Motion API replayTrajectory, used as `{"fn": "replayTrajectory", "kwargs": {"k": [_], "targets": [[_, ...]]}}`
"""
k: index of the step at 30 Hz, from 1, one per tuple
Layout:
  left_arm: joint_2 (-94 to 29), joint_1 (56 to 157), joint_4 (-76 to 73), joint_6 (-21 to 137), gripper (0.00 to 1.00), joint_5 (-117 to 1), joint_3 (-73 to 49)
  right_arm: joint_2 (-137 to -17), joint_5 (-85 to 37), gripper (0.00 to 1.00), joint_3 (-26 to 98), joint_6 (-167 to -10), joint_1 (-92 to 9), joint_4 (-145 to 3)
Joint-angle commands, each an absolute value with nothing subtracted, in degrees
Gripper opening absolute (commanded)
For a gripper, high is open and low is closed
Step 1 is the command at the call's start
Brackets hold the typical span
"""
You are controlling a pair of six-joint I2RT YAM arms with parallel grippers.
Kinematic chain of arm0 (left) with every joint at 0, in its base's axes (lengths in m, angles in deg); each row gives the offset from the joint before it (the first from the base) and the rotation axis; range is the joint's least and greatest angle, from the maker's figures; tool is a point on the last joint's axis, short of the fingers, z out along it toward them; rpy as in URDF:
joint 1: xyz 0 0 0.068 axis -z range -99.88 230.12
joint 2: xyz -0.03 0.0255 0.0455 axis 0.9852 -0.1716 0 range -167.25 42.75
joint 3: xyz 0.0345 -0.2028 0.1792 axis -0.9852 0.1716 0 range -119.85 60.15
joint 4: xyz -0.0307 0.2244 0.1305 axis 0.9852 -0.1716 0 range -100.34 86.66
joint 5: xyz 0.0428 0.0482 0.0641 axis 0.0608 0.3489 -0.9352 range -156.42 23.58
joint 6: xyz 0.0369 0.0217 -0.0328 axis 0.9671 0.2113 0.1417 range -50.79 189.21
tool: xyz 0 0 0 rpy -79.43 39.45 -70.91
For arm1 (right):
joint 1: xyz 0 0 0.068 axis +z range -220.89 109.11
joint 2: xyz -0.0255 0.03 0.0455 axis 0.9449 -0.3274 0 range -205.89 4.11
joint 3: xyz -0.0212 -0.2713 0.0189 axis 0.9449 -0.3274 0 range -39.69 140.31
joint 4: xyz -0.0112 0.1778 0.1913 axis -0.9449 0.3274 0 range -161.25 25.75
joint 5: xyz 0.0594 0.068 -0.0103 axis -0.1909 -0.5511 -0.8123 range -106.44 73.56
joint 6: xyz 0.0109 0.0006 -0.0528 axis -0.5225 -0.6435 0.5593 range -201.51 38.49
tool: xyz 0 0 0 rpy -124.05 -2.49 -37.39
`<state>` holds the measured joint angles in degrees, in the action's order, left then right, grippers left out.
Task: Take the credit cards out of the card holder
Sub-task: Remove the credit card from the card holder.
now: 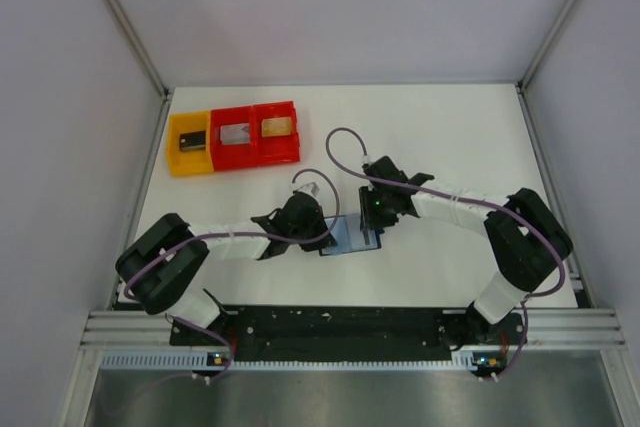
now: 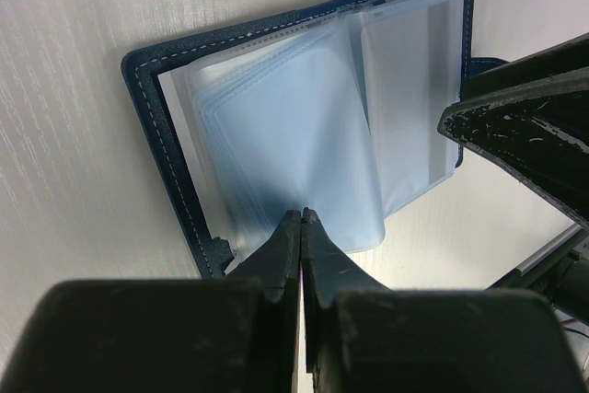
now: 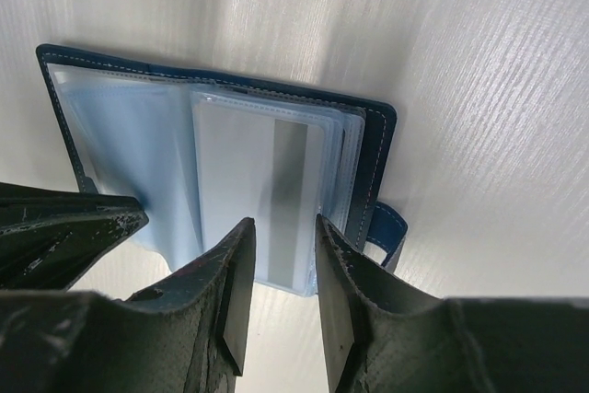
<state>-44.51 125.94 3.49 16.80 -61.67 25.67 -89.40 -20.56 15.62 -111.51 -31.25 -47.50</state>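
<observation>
My left gripper (image 2: 302,215) is pressed fully together, its two black fingers pinching the lower edge of one clear sleeve (image 2: 304,135), which bows up from the stack. My right gripper (image 3: 282,227) stands narrowly parted, and between its two scuffed, rubbery fingertips (image 3: 236,283) lies the bottom edge of a sleeved pale card (image 3: 239,181) with a grey band down it; I cannot tell whether the pads touch it.

The card holder (image 3: 373,154) lies spread flat on the white, finely grained table (image 1: 450,137), between my two arms and near their grippers. Its cover is dark navy with pale stitching along the rim, and one small blue clasp tab (image 3: 386,227) juts from an edge. Inside sit several frosted, soft plastic leaves, too overlapped to count.

At the far left are three plastic bins in a row, one yellow bin (image 1: 172,152) and two red bins (image 1: 257,154), each holding one flat rectangular piece
</observation>
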Motion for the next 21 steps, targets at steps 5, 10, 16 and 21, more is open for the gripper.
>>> {"fn": "replayTrajectory", "kwargs": {"k": [5, 10, 16, 21], "targets": [[-45.7, 126.6, -0.9, 17.7, 0.00, -62.5, 27.4, -90.9, -20.3, 0.33, 17.4, -111.0, -30.6, -47.5], [-45.8, 126.5, -0.9, 17.6, 0.00, -62.4, 27.4, -91.9, -21.3, 0.35, 17.6, -110.6, -30.7, -47.5], [-46.1, 126.5, -0.5, 17.8, 0.00, -62.2, 27.4, -92.7, -25.1, 0.36, 17.6, -110.9, -30.6, -49.0], [-46.6, 126.5, -0.2, 17.7, 0.00, -61.9, 27.5, -94.7, -25.1, 0.39, 17.5, -111.0, -30.7, -49.0]]}}
